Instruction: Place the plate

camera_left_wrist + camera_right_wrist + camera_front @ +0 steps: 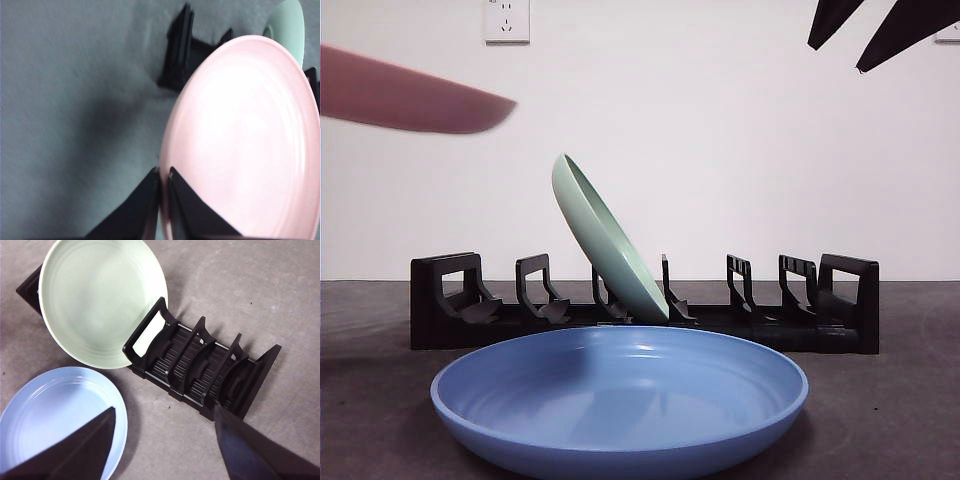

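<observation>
My left gripper (164, 175) is shut on the rim of a pink plate (245, 135) and holds it in the air. In the front view the pink plate (410, 95) shows edge-on at the upper left, above the left end of the black rack (445, 300). A green plate (605, 240) leans in a middle slot of the rack; it also shows in the right wrist view (100, 300). A blue plate (620, 400) lies flat in front of the rack. My right gripper (165, 440) is open and empty, high above the rack's right end (865, 30).
The rack (200, 370) has several free slots to the right of the green plate and to its left. The blue plate (50, 415) lies on the grey table close to the rack's front. A white wall with a socket (507, 20) stands behind.
</observation>
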Robot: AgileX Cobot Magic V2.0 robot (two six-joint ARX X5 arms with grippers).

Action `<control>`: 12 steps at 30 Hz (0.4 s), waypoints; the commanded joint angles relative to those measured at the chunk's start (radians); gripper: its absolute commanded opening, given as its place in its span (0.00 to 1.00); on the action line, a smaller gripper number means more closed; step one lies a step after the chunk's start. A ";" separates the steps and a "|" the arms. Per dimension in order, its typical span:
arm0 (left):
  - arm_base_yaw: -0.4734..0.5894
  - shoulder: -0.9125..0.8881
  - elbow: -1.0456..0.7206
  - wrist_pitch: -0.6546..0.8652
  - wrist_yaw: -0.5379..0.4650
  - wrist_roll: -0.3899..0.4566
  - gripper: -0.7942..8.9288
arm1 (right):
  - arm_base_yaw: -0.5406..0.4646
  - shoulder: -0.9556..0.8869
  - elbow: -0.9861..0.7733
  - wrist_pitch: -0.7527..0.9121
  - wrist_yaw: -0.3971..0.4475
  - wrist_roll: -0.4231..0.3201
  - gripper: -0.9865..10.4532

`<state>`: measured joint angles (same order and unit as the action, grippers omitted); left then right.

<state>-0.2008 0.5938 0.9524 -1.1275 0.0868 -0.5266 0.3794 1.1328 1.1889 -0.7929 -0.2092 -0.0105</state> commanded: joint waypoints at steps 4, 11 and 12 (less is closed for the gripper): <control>-0.048 -0.005 -0.094 0.051 0.053 -0.163 0.10 | 0.004 0.008 0.010 0.006 -0.001 -0.002 0.36; -0.167 0.076 -0.163 0.166 0.004 -0.214 0.10 | 0.004 0.008 0.010 0.006 -0.001 -0.002 0.36; -0.188 0.100 -0.164 0.177 -0.010 -0.217 0.10 | 0.004 0.008 0.010 0.006 -0.001 -0.002 0.36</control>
<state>-0.3756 0.6712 0.7856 -0.9749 0.0875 -0.7227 0.3794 1.1328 1.1889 -0.7929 -0.2092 -0.0105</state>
